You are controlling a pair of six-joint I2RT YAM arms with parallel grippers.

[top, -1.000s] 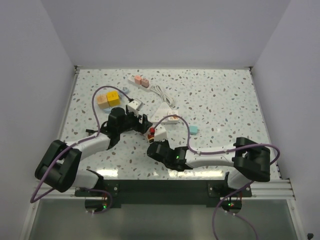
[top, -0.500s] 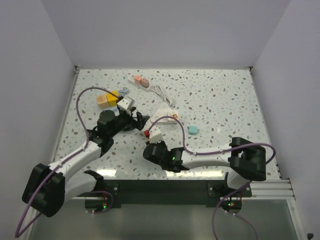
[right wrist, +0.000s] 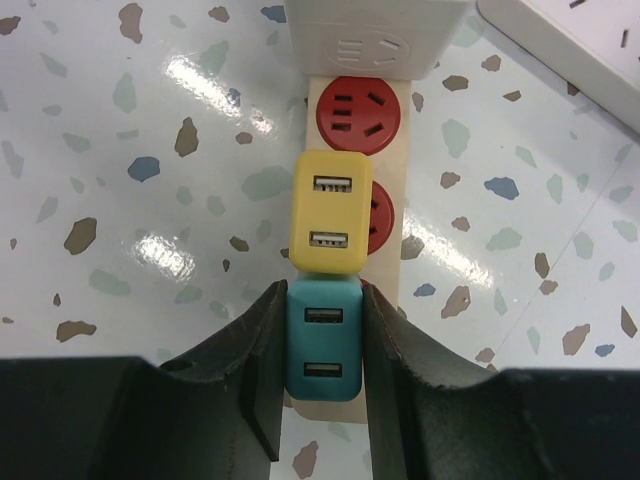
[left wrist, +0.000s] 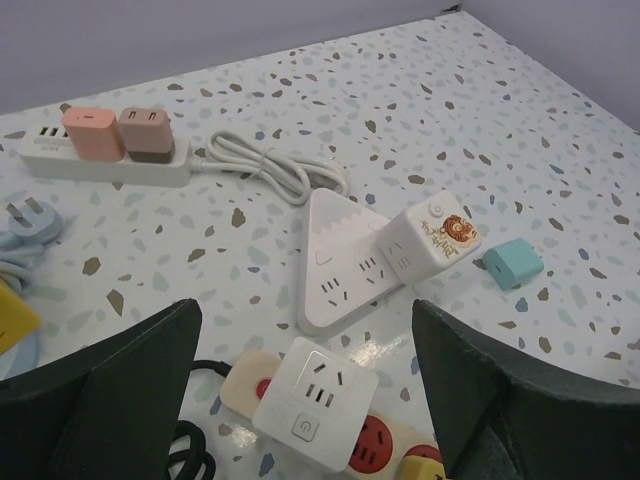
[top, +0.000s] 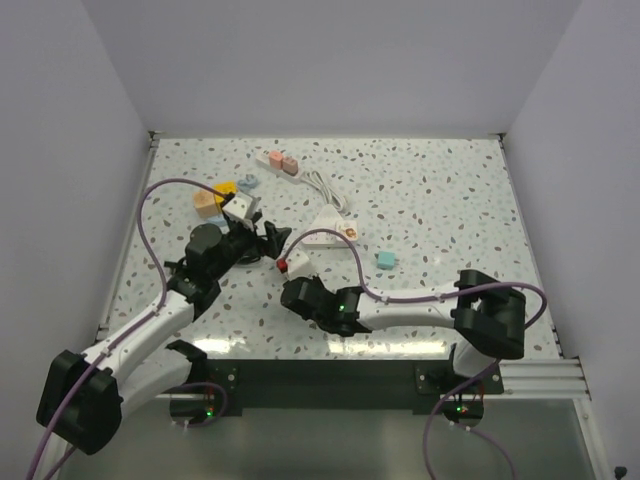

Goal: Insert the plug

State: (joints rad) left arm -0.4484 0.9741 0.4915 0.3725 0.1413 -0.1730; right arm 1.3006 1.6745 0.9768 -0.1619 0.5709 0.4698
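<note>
A cream power strip (right wrist: 392, 262) with red sockets lies on the speckled table. It carries a white adapter (right wrist: 375, 30), a yellow USB plug (right wrist: 330, 212) and a teal USB plug (right wrist: 322, 345) in a row. My right gripper (right wrist: 322, 300) is shut on the teal plug, one finger on each side, and the plug sits on the strip. In the top view the right gripper (top: 297, 283) is at the strip's near end. My left gripper (left wrist: 305, 310) is open and empty, hovering over the white adapter (left wrist: 315, 400); in the top view it (top: 262, 240) is just left of the strip (top: 290, 262).
A white triangular power strip (left wrist: 340, 265) with a white cube charger (left wrist: 430, 240) lies behind the cream strip. A loose teal plug (left wrist: 513, 262) is to its right. A long white strip (left wrist: 110, 150) with pink and brown plugs is at the back, and yellow blocks (top: 210, 197) at back left.
The left arm has swung back and to the left, its gripper staying open. The right gripper and the cream strip have shifted a little to the left.
</note>
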